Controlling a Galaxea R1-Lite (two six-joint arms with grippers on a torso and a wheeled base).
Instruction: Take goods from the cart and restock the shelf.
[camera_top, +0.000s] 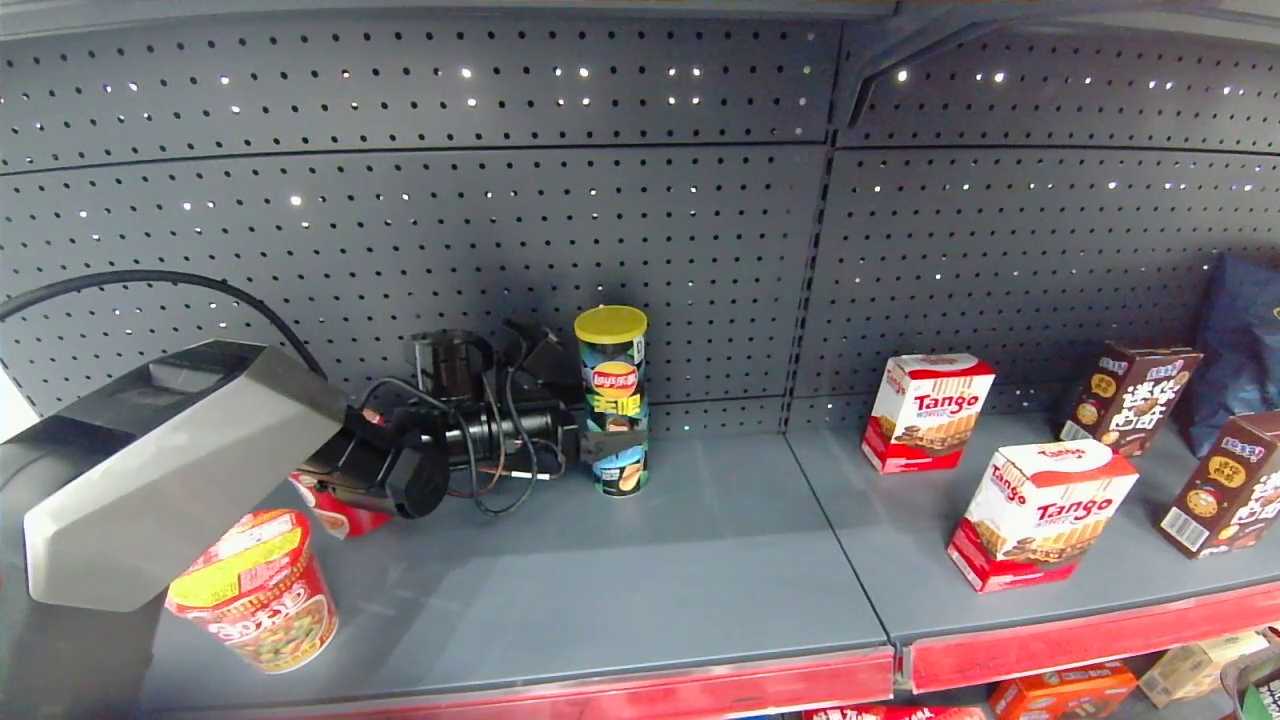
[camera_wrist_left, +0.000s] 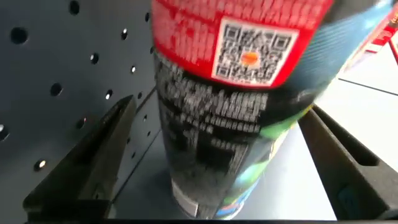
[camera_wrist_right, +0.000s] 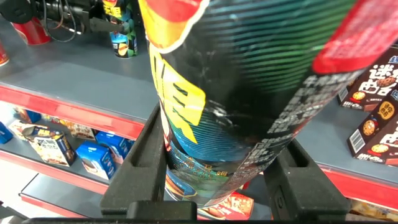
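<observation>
Chip can (camera_top: 612, 400) stands mid-frame on the shelf (camera_top: 700, 570), back by the pegboard (camera_top: 500, 200), with my left gripper (camera_top: 608, 443) around its waist. The jaws don't pinch it, they sit slack. I reckon this is the placing step, so next I close the jaws on the can and shift it without tipping it. My right gripper (camera_wrist_right: 217, 180) is clamped on a second can (camera_wrist_right: 236, 81). Labels: a QR code (camera_wrist_left: 249, 53) on a red band, with fine print too blurry to read.

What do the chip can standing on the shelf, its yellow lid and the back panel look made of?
Chip can: likely paperboard tube under glossy printed wrap; straight walls, sheen.
Yellow lid: probably plastic, matte; thin overhanging rim.
Back panel: painted sheet metal, grey satin; regular punched holes, light showing through.
Right end effector holds a second can, same look.
</observation>
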